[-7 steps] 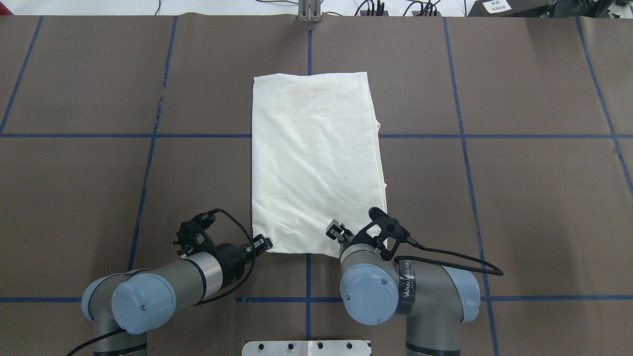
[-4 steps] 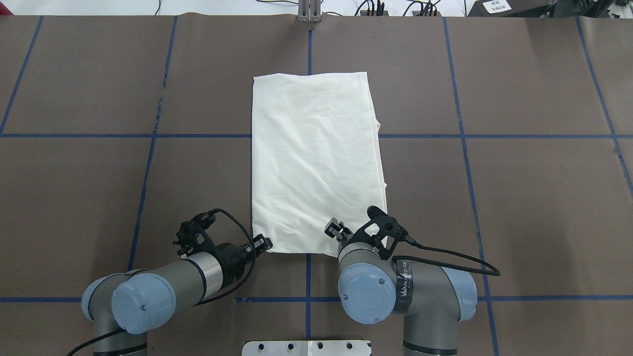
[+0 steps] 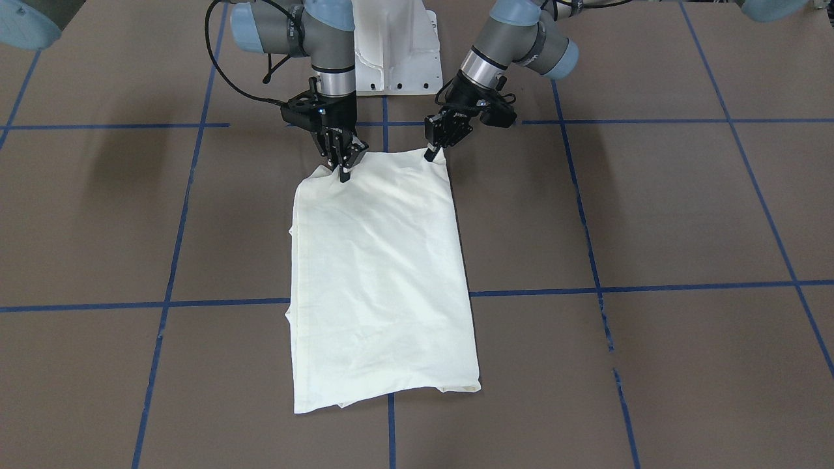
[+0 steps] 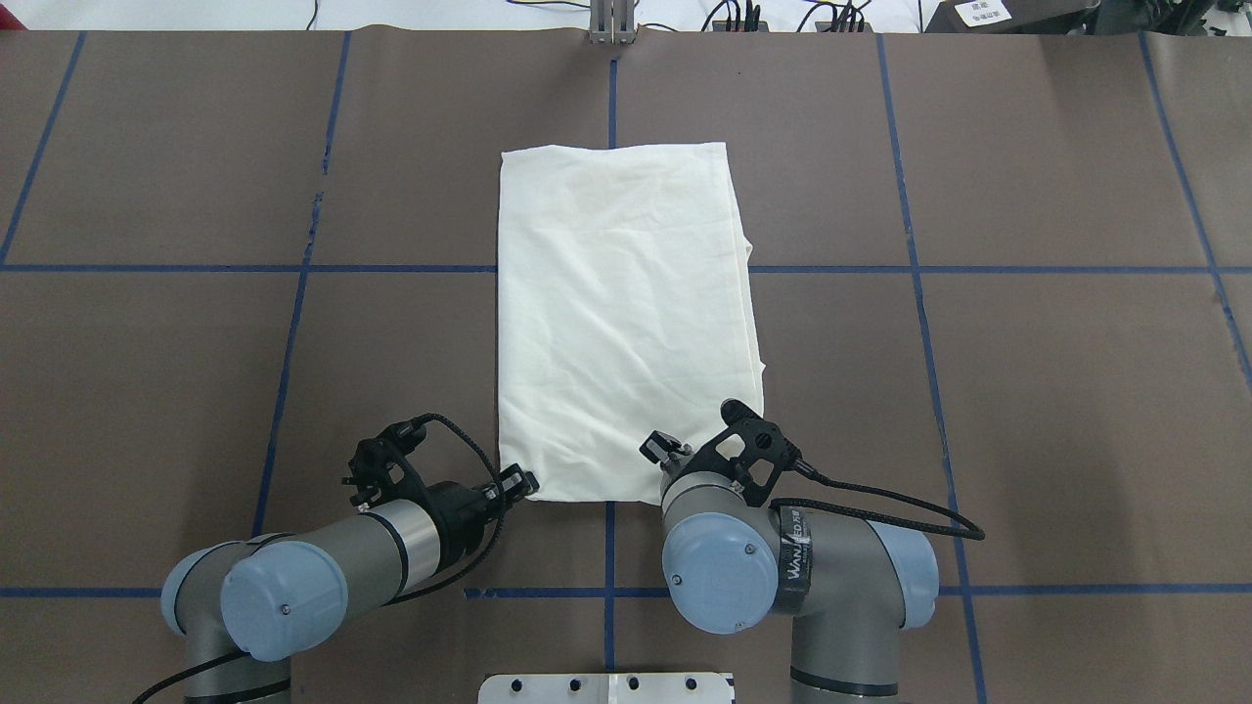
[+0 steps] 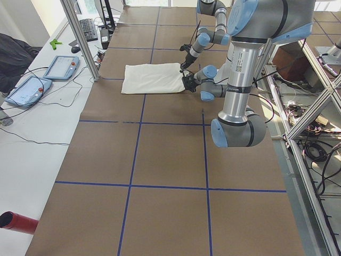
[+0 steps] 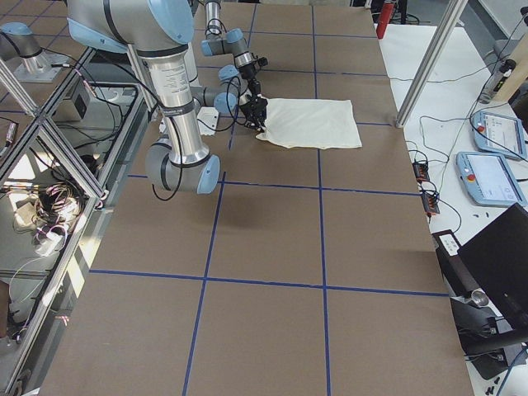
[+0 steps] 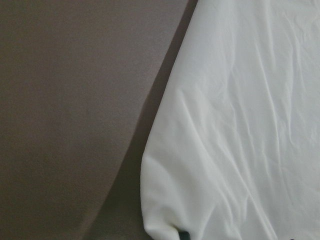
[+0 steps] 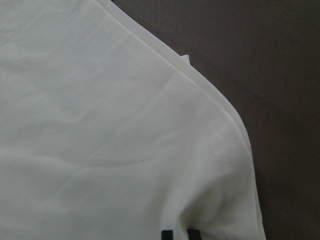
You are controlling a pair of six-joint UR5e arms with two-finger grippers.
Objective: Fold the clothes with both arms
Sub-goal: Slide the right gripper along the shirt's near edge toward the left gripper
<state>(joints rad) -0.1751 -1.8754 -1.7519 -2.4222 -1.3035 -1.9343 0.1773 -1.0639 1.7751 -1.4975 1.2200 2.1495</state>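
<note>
The cream T-shirt [image 4: 621, 313] lies plain side up, folded into a long rectangle in the middle of the table; its print is hidden. It also shows in the front view [image 3: 381, 280]. My left gripper [image 4: 525, 481] is at the shirt's near left corner, shut on it [image 3: 431, 155]; the corner is raised slightly, with a shadow beside it in the left wrist view [image 7: 150, 220]. My right gripper [image 4: 657, 451] is at the near right corner, closing on a pinch of cloth [image 3: 343, 174]; its fingertips [image 8: 167, 234] stand close together in the cloth.
The brown table cover has blue tape lines [image 4: 293, 323]. The white pedestal base [image 4: 606, 687] stands at the near edge between the arms. A metal post [image 4: 611, 24] and cables sit at the far edge. Control tablets [image 5: 58, 66] lie beside the table.
My right arm has shifted slightly to the left and away from the robot at the shirt's near edge. My left arm and the shirt's far part have not moved.
</note>
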